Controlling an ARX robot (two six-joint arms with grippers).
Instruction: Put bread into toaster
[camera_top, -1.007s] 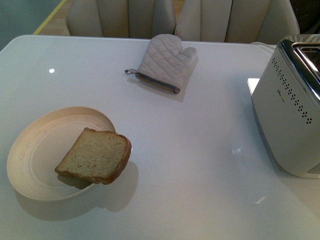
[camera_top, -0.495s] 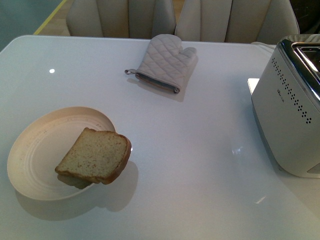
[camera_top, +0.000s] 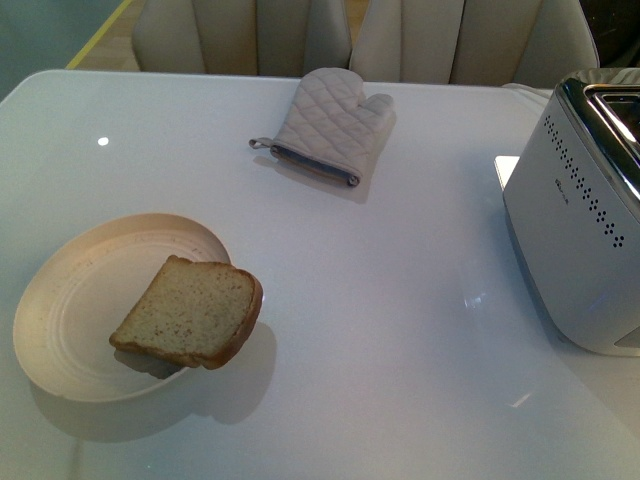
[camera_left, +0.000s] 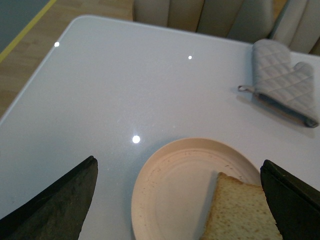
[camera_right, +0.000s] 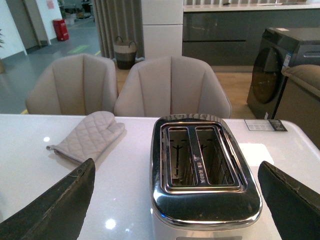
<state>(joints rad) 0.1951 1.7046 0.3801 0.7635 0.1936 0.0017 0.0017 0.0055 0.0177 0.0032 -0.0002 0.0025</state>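
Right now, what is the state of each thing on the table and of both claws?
Bread: lying on the plate, overhanging its rim, not gripped.
Plate: upright, holding the bread.
Toaster: both slots empty.
Oven mitt: lying flat, untouched.
Left claw: open, empty.
Right claw: open, empty.

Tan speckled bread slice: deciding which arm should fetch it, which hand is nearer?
Left. The left hand hangs open near the tan speckled bread slice on its cream plate; the right hand is over by the boxy white chrome-topped toaster.
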